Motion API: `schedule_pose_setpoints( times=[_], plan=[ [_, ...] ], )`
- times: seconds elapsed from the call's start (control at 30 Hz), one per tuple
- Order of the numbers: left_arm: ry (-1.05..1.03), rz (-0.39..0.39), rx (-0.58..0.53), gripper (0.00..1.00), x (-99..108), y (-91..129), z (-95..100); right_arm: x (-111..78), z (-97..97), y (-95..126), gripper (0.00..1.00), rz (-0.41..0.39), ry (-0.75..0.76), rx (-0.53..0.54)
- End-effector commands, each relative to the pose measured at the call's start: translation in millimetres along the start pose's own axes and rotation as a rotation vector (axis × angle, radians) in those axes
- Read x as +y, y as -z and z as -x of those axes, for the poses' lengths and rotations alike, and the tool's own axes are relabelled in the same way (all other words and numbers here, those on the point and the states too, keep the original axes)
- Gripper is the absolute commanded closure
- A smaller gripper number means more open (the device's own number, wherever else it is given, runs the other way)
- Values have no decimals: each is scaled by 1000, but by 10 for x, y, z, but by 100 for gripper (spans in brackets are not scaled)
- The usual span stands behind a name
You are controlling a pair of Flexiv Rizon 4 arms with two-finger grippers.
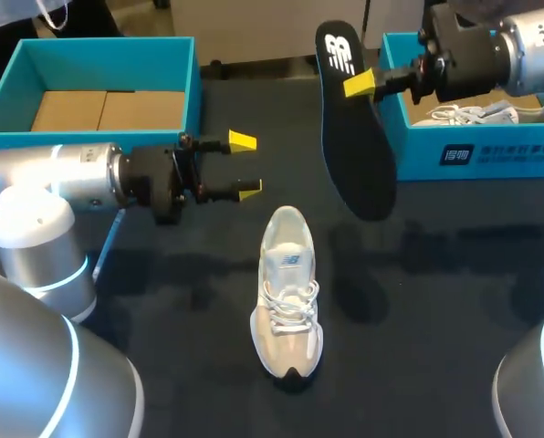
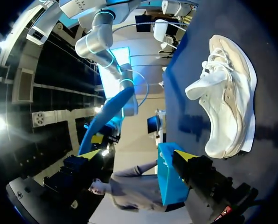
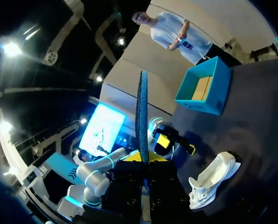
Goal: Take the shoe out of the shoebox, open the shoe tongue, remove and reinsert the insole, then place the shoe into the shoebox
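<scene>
A white shoe stands upright on the dark table, toe toward the near edge; it also shows in the left wrist view and the right wrist view. My right gripper is shut on the black insole near its heel end and holds it in the air, above and to the right of the shoe. The insole is edge-on between the right fingers. My left gripper hangs open and empty to the left of the shoe's heel, fingers spread.
An open teal shoebox at the back right holds another white shoe. A second teal box with a cardboard floor stands at the back left. Bare table lies around the shoe.
</scene>
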State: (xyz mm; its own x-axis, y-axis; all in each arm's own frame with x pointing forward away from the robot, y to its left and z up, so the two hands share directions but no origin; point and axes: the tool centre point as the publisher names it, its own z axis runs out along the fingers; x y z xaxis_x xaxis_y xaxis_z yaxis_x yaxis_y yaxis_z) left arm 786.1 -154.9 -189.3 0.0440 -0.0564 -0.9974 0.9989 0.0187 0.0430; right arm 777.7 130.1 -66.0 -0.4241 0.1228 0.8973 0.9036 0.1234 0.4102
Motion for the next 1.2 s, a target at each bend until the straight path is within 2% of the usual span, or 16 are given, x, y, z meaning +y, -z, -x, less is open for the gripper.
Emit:
schedule_pose_setpoints(
  times=[0.03,0.17,0.23,0.57,0.67,0.83,1.2],
  plan=[
    [-33,-19,8,0,-21,-81,28,33,200,-151,100,9,-53,-2],
    [-38,-31,35,0,5,-164,117,28,417,-250,100,63,-100,21],
    [-27,-33,27,0,18,-183,141,21,522,-306,100,61,-127,30],
    [-27,-33,27,0,18,-183,141,21,522,-306,100,61,-127,30],
    [-18,-47,11,0,55,-254,93,42,659,-414,100,53,-176,51],
    [-43,-68,7,0,46,-305,127,39,807,-483,100,67,-241,64],
    [-80,-65,-13,0,54,-372,207,13,904,-532,100,73,-266,33]
  ],
)
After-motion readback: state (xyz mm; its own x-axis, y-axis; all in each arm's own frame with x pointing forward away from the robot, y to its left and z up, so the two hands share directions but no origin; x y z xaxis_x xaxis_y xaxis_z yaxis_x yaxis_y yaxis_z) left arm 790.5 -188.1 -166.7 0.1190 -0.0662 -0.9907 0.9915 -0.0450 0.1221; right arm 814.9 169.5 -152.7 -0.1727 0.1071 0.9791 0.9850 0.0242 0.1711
